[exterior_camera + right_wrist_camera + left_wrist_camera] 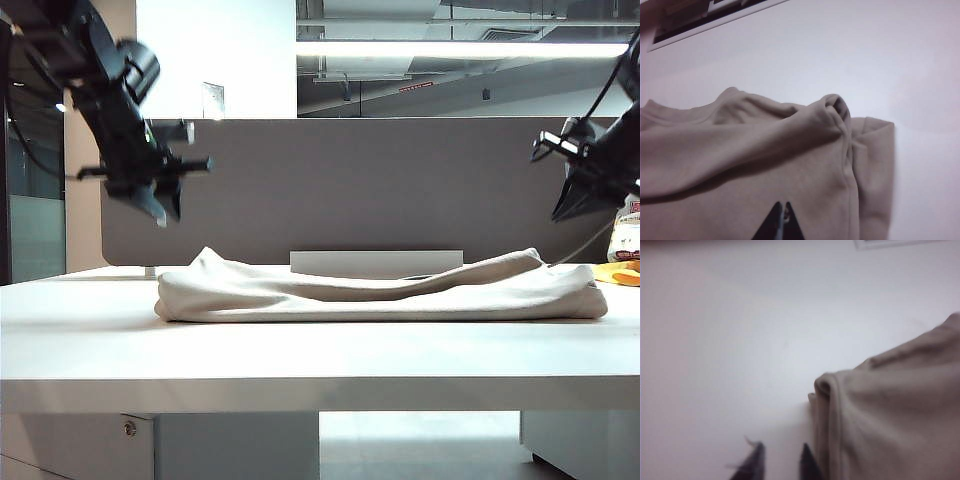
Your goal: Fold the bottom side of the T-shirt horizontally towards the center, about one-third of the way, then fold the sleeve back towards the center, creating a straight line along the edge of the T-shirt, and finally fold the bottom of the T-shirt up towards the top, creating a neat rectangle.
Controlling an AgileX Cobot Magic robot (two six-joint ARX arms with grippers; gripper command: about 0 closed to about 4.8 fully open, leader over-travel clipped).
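Both grippers hang above the white table (90,330), empty — left gripper (781,460) slightly parted, right gripper (782,222) shut. Folded beige cotton T-shirt (380,290) lies mid-table; only the right wrist view shows its collar.

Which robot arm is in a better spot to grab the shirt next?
Probably the right. The right gripper hangs directly over the T-shirt, jaws shut. The left gripper hangs over bare table beside the shirt's edge, jaws slightly apart.
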